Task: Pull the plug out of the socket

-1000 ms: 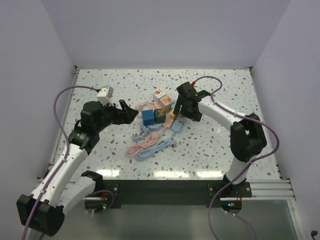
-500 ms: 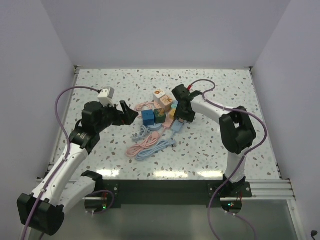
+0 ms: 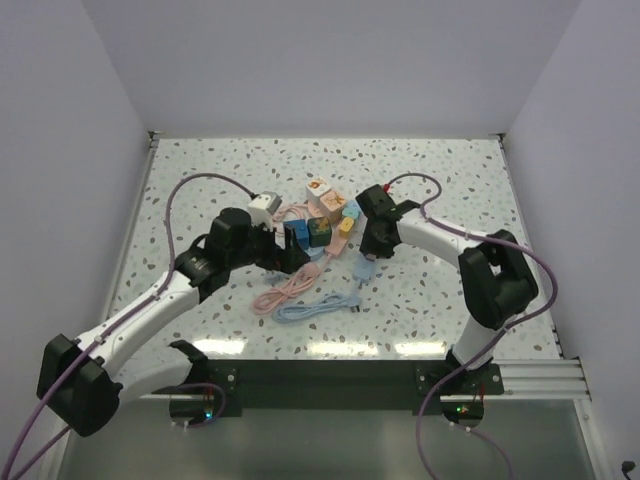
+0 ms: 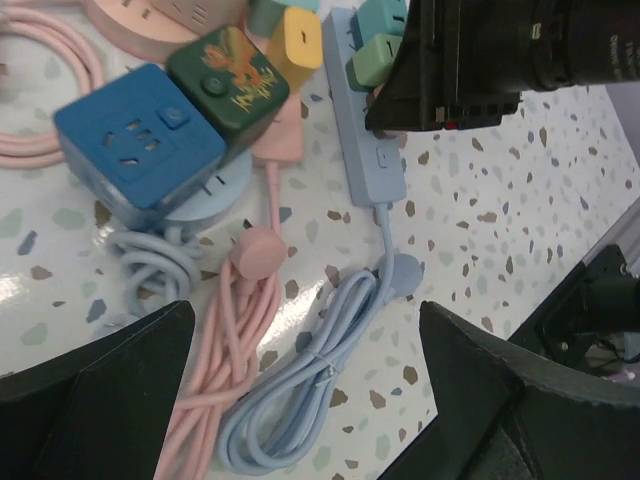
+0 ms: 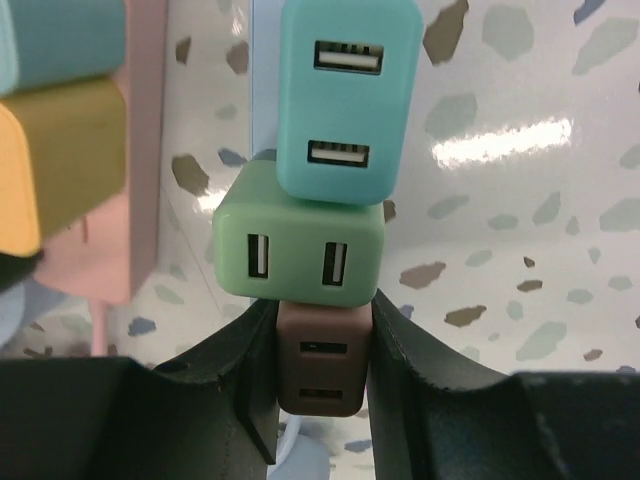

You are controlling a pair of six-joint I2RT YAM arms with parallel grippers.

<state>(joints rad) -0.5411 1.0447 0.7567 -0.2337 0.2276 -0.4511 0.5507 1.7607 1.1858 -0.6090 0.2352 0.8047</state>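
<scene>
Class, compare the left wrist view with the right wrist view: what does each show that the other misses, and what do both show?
Left wrist only: the blue cube socket and the coiled blue cable. Right wrist only: the brown charger, gripped by the right end effector. Both: the teal charger and green charger on the blue power strip.

Brown plug (image 5: 320, 372): small rounded USB block, 2 slots on visible face. Last in a row of 3 w/ green plug (image 5: 300, 245) and teal plug (image 5: 345, 100), touching the green one. Socket strip (image 4: 364, 130): slim, light blue, lying flat. Its cord (image 4: 300, 400) is bundled nr. one end. Pin seating hidden.
</scene>
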